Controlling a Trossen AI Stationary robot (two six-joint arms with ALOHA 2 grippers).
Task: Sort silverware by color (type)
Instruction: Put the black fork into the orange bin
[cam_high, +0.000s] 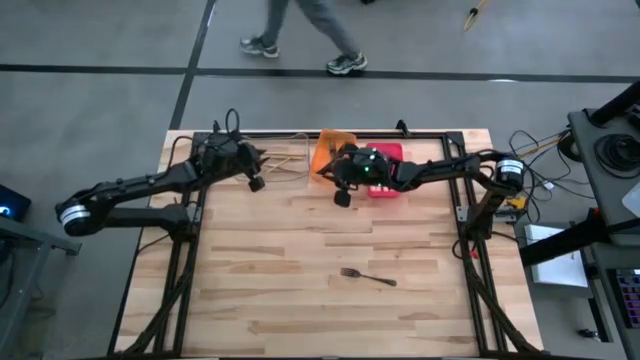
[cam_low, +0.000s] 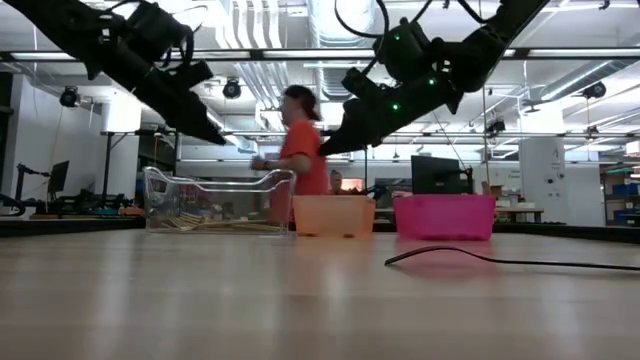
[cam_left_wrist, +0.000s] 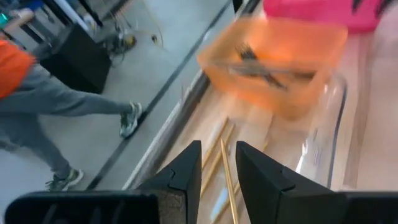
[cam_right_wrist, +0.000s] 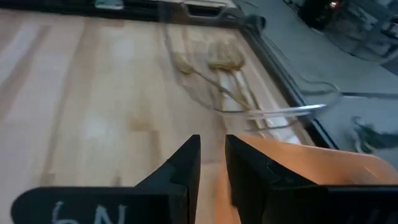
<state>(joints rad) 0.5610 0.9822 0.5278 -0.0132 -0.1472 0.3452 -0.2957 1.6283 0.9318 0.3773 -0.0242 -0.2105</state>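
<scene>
The only writing that shows is a pale hand-drawn scrawl on the dark body of the right gripper (cam_right_wrist: 211, 158), at the edge of the right wrist view. It is cut off there; one mark looks like a capital "N", and the mark beside it cannot be made out. No label, brand, number or sign can be read anywhere else.

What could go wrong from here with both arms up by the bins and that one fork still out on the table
1. The left gripper and right gripper hover close together over the clear bin and orange bin; the arms might collide or nudge a bin.
2. The black fork lies flat on the table, far from both; a slim flat piece may slip from a pinch.
3. A person walks just behind the table.
</scene>
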